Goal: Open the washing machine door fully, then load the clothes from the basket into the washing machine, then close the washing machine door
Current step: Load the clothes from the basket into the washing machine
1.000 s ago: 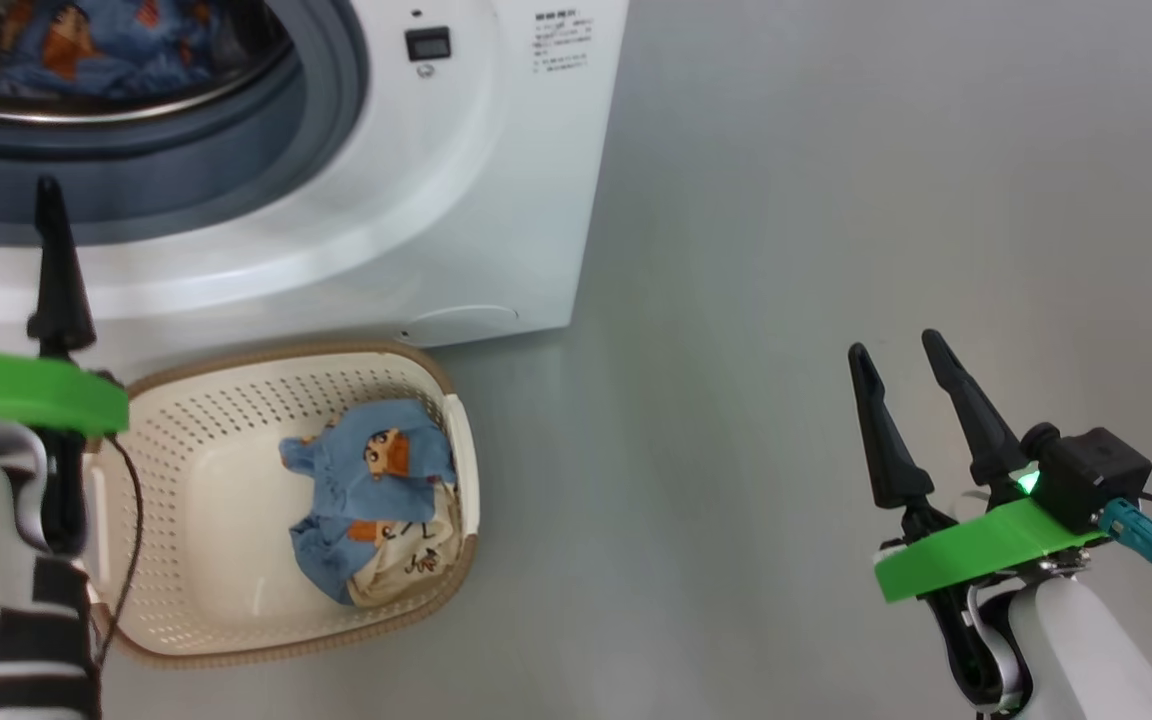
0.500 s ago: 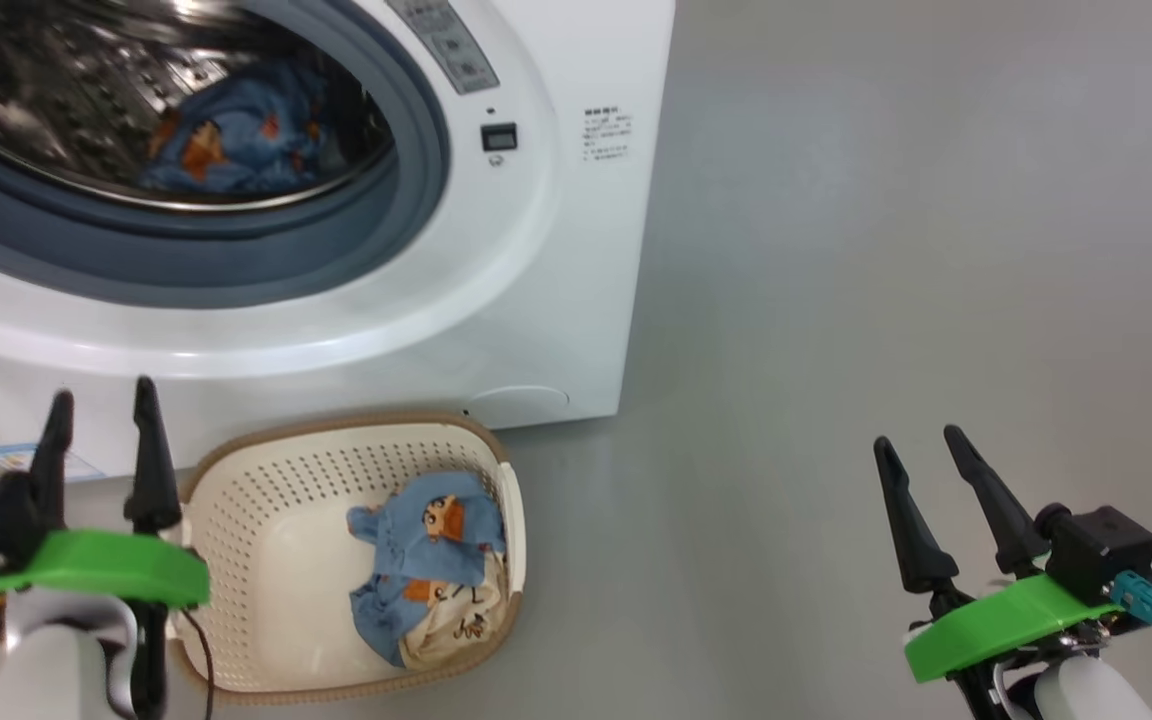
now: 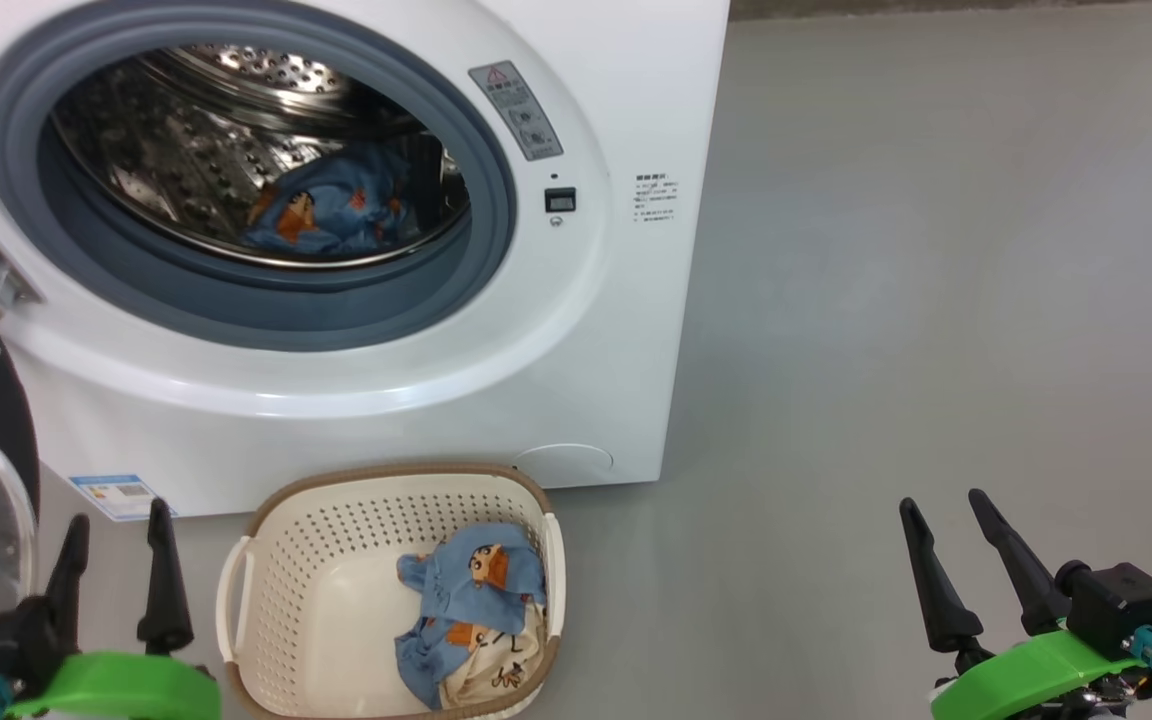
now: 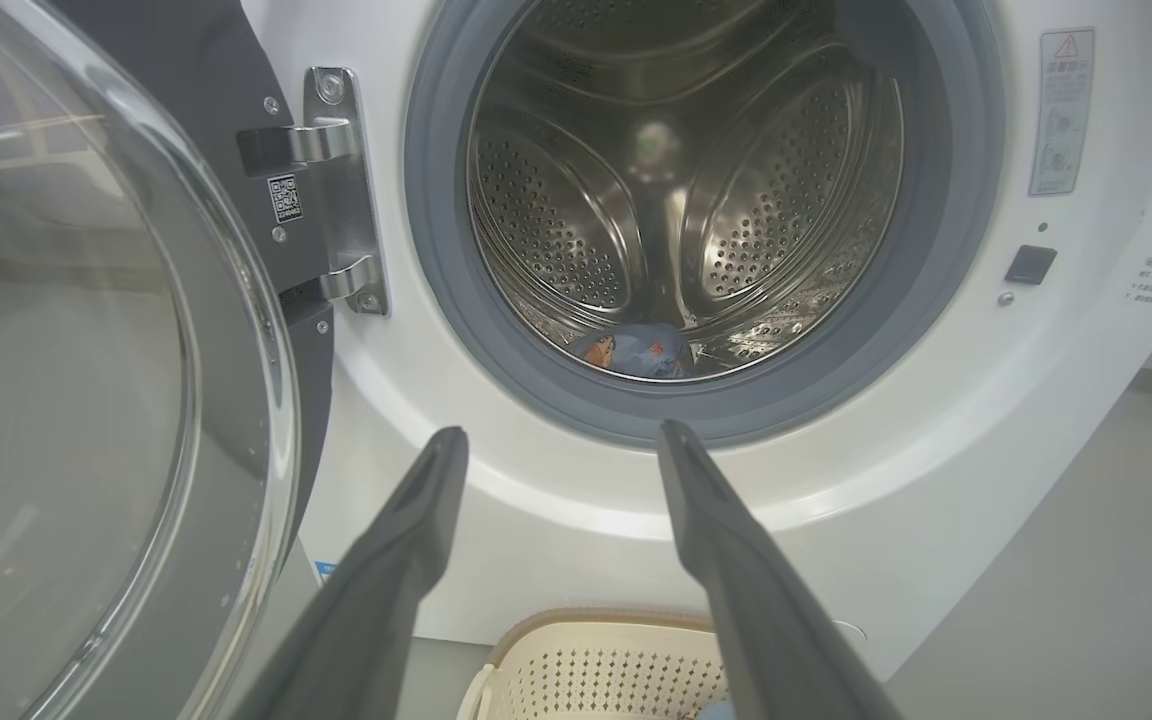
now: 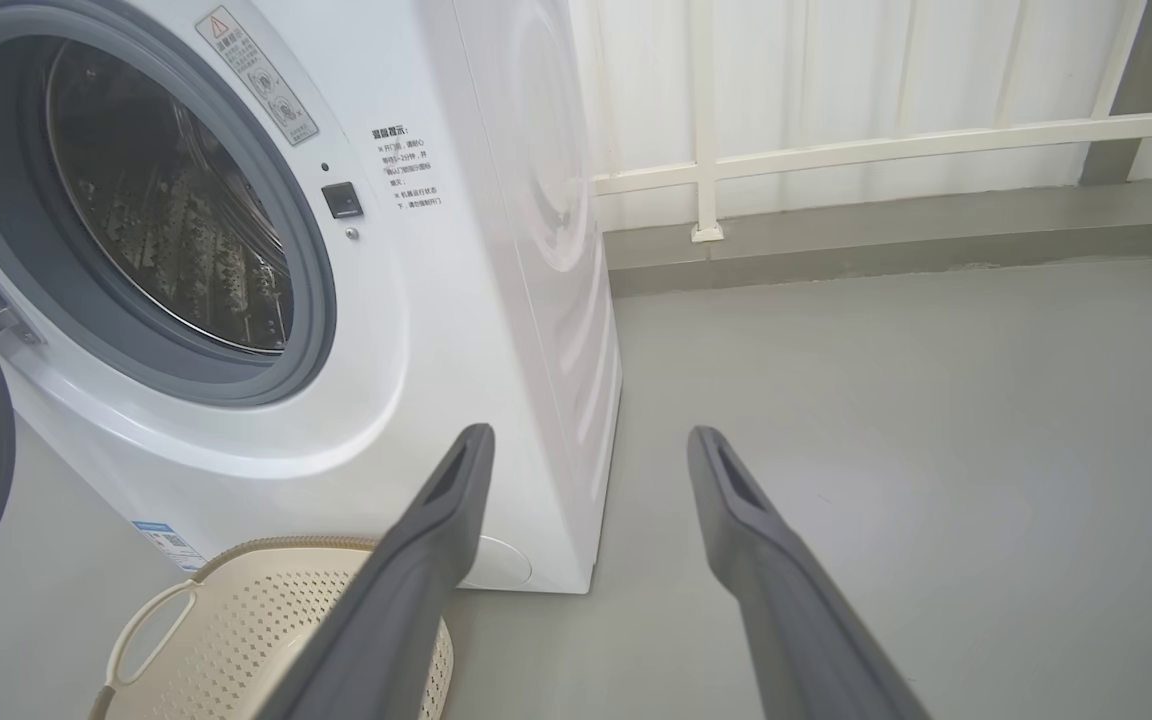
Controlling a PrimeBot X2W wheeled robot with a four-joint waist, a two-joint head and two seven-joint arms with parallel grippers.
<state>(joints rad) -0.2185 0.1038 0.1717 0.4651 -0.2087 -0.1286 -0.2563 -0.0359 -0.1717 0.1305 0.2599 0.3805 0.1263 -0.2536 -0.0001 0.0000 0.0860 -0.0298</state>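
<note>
Head view: your left gripper [image 3: 119,513] and right gripper [image 3: 941,498] stand spread wide, holding nothing. The clothes [image 3: 471,600] lie in the basket [image 3: 386,472], just right of the left jaws, untouched.

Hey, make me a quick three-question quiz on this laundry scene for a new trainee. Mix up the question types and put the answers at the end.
1. True or false: the washing machine door is shut.
2. Choose one. The clothes lie in: A, the basket alone; B, the drum alone; C, both.
3. Fill the gap: the left gripper and the right gripper both stand ____ and hold nothing.

Key
1. False: it is swung open to the machine's left side.
2. C: a blue piece lies in the drum, and more lie in the basket.
3. open
</note>
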